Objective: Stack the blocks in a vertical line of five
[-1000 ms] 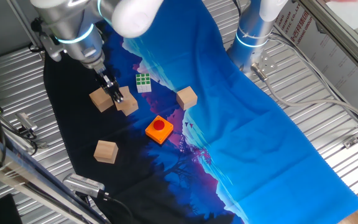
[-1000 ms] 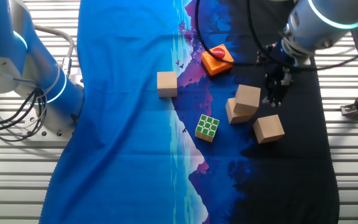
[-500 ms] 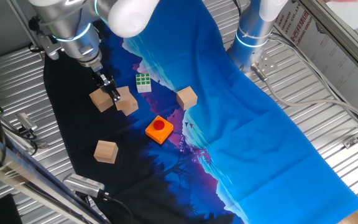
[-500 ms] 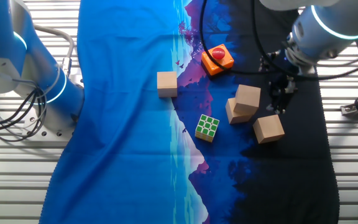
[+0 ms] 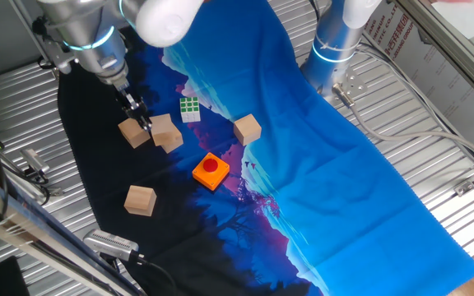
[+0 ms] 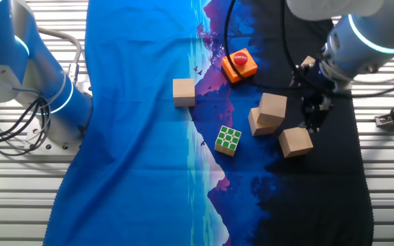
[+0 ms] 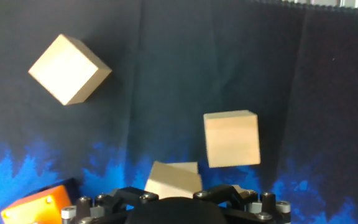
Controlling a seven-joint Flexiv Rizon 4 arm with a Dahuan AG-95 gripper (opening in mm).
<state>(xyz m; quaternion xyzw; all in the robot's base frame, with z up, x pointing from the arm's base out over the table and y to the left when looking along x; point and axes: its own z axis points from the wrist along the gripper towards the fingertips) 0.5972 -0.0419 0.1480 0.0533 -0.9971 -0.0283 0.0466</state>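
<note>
Looking across the counter (image 5: pixel 23 90) left to right: a lone wooden block (image 5: pixel 140 200) at 7 o'clock, another block (image 5: pixel 133 133), then a two-block stack (image 5: pixel 166 132) with the gripper above it, a green-and-white puzzle cube (image 5: pixel 190 108), an orange button box (image 5: pixel 211 171), and a fifth block (image 5: pixel 248 129) on the blue cloth (image 5: pixel 327 164). The jaws are wide open; nothing seems held.

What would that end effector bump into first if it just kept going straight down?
Probably the two-cube stack; the end effector hovers over it, though depth is unclear.
</note>
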